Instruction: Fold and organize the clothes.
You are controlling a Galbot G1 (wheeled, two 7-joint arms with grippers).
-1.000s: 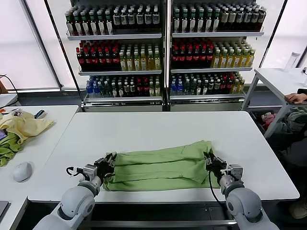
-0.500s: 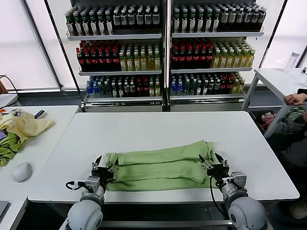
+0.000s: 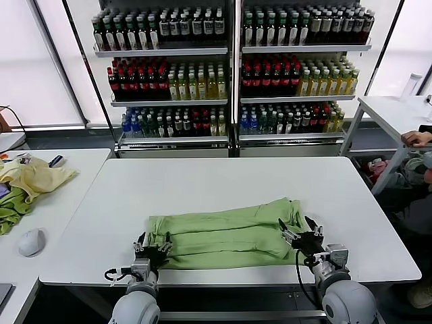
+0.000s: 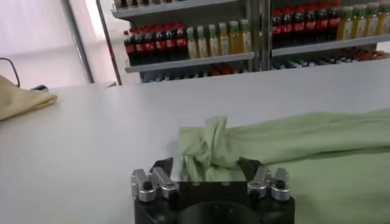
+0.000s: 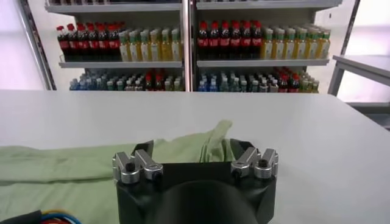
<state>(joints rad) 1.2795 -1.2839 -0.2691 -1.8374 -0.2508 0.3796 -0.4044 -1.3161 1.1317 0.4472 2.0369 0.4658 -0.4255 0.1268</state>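
The clothes, one light green shirt (image 3: 223, 233), lie folded into a long band across the white table (image 3: 223, 179), near its front edge. My left gripper (image 3: 153, 241) sits at the band's left end, open, and the bunched cloth end (image 4: 207, 146) lies just ahead of its spread fingers (image 4: 162, 167). At the band's right end my right gripper (image 3: 299, 231) is open too. In the right wrist view the shirt (image 5: 79, 170) lies ahead of this gripper (image 5: 192, 150), with a raised fold between the fingers. Neither gripper holds the cloth.
A side table (image 3: 61, 202) on the left carries a pale yellow garment (image 3: 37, 177), a darker green cloth (image 3: 12, 210) and a mouse (image 3: 31, 241). Bottle shelves (image 3: 233, 67) stand behind. Another table (image 3: 391, 111) is at the right.
Both grippers have opened, let go of the shirt's ends and drawn back towards the table's front edge. The shirt's left end has settled flatter.
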